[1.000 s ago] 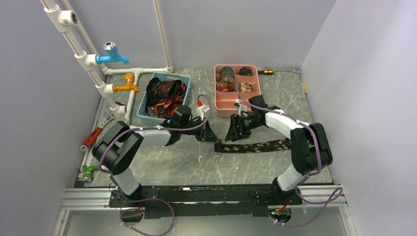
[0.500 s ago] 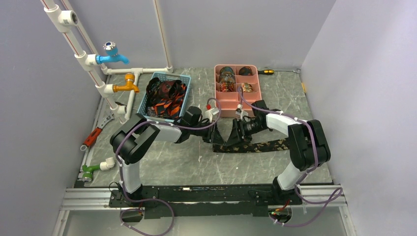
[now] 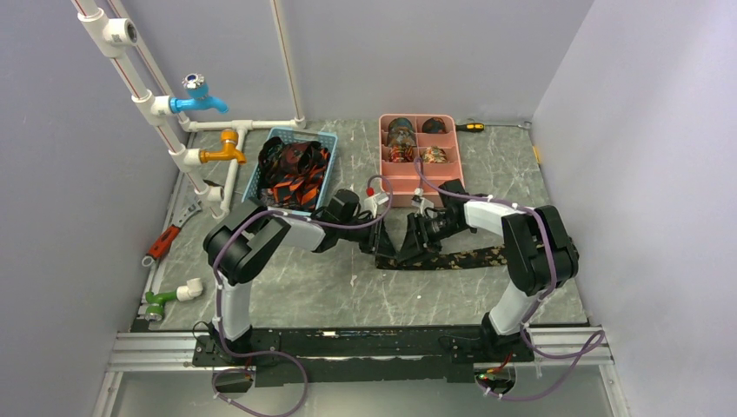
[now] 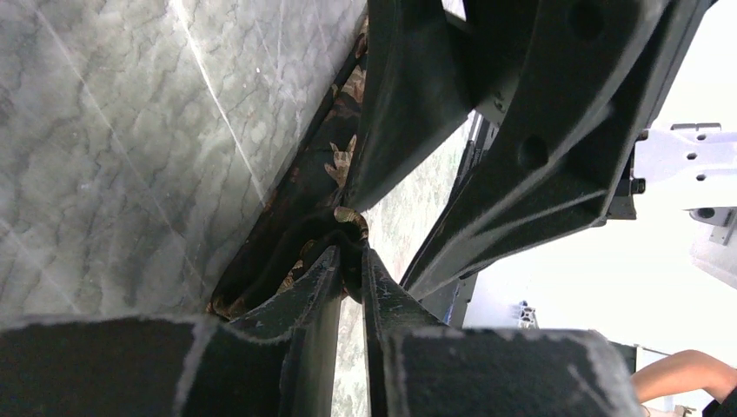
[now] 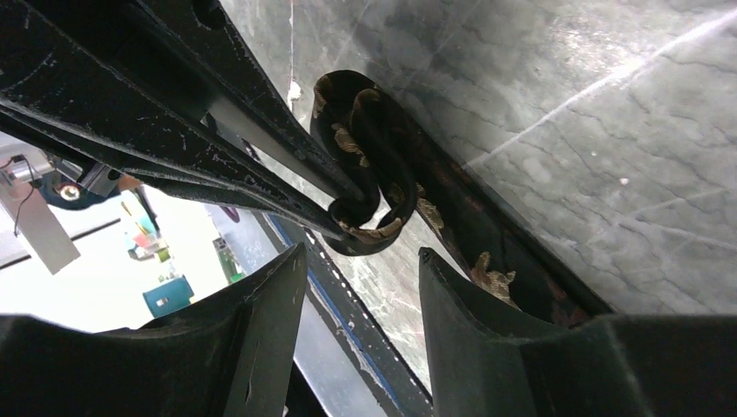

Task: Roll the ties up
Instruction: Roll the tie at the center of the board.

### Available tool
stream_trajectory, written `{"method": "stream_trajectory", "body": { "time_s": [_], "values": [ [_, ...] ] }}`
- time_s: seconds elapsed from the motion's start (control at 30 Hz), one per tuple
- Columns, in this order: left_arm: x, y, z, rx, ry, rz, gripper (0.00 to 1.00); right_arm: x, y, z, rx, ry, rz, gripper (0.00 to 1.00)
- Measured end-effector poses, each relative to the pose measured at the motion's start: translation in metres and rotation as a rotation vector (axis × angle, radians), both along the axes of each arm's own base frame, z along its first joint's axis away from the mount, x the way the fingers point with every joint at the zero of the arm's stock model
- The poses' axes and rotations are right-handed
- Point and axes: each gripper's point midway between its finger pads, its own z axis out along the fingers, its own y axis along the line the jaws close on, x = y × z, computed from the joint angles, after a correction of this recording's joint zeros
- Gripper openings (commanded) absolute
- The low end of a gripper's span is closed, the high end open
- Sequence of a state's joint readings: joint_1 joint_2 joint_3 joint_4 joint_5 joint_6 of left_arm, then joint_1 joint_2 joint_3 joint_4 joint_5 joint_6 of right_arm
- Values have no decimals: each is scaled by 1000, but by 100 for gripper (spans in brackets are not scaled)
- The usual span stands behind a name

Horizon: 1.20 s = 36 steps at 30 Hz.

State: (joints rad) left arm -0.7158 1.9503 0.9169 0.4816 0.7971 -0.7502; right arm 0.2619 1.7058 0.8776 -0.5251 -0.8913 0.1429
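A dark tie with gold leaf pattern (image 3: 461, 257) lies flat across the table's middle. Its left end is curled into a small loop (image 5: 365, 174). My left gripper (image 3: 380, 248) is shut on that end, and the fabric shows pinched between its tips in the left wrist view (image 4: 351, 254). My right gripper (image 3: 407, 247) is open, facing the left one just right of the loop. The loop sits just beyond its tips (image 5: 361, 261), not between them. Rolled ties sit in a pink tray (image 3: 393, 187). Loose ties fill a blue basket (image 3: 252, 187).
White pipes with a blue tap (image 3: 198, 95) and an orange tap (image 3: 224, 148) run along the left wall. A red-handled tool (image 3: 162, 243) and a green fitting (image 3: 158, 302) lie at the left edge. A screwdriver (image 3: 470, 127) lies to the right of the tray.
My left gripper has moved down at the tie's left end and stayed shut. My right gripper has moved left and down toward that end. The tie's left end has lifted and curled.
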Motion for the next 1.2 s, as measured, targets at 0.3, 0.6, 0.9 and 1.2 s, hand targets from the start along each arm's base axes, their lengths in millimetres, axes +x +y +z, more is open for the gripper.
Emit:
{"method": "stream_trajectory", "body": {
  "time_s": [0.3, 0.6, 0.9, 1.2],
  "values": [
    [5, -5, 1, -3, 21, 12, 33, -2, 2, -8, -16, 13, 11, 33],
    [11, 4, 8, -11, -6, 34, 73, -1, -3, -17, -60, -1, 19, 23],
    [20, 23, 62, -54, -359, -3, 82, 0, -5, -19, -71, -10, 21, 18],
    [21, 44, 44, 110, -862, -208, 98, -5, -5, -20, -57, -5, 32, 19]
  ]
}}
